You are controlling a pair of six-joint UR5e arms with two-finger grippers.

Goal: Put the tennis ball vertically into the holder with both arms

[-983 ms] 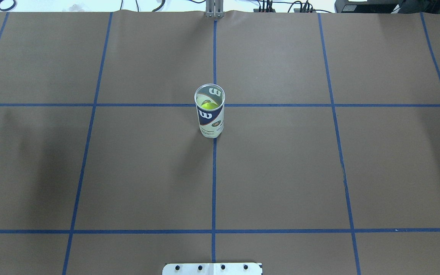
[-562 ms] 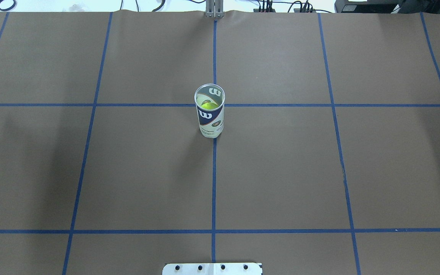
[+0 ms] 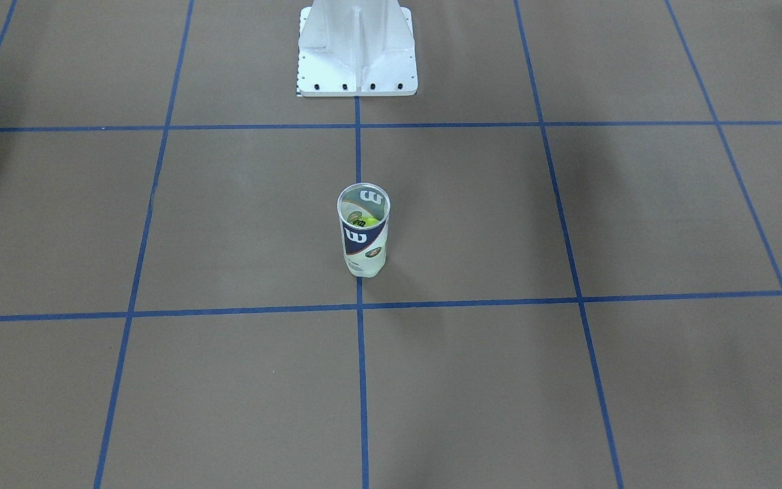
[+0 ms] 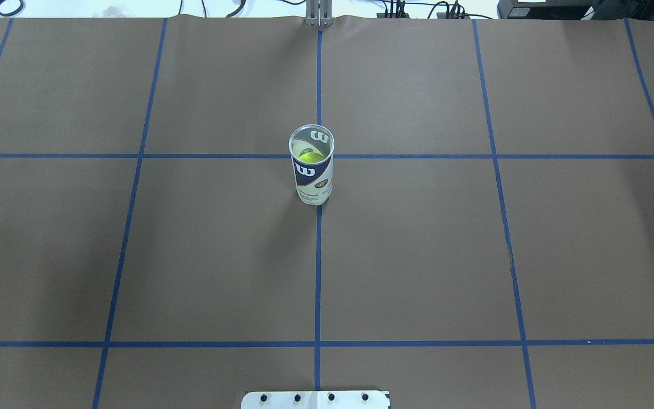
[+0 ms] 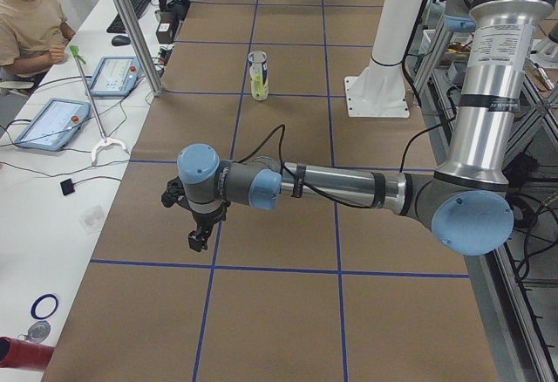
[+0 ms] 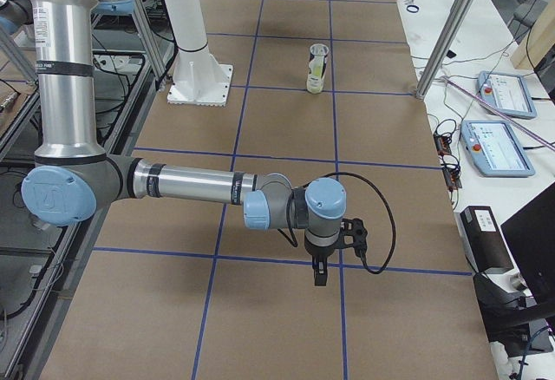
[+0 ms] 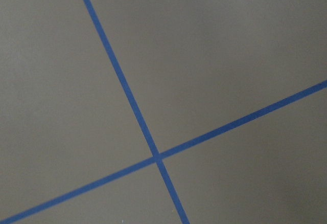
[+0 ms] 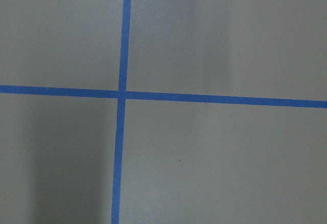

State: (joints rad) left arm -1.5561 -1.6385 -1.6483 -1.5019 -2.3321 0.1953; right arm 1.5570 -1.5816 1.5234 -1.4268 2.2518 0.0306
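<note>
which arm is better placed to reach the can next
Neither left nor right: left tool and right tool hang at opposite ends, far from the holder; the tennis ball already sits inside.

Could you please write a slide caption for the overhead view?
Clear plastic tennis-ball can with white-and-navy label, upright on brown taped table, fuzzy yellow-green tennis ball inside.

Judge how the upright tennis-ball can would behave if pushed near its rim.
Tall and narrow, the can would probably tip. Its clear plastic wall likely flexes when squeezed. The tennis ball inside may steady it slightly.
</note>
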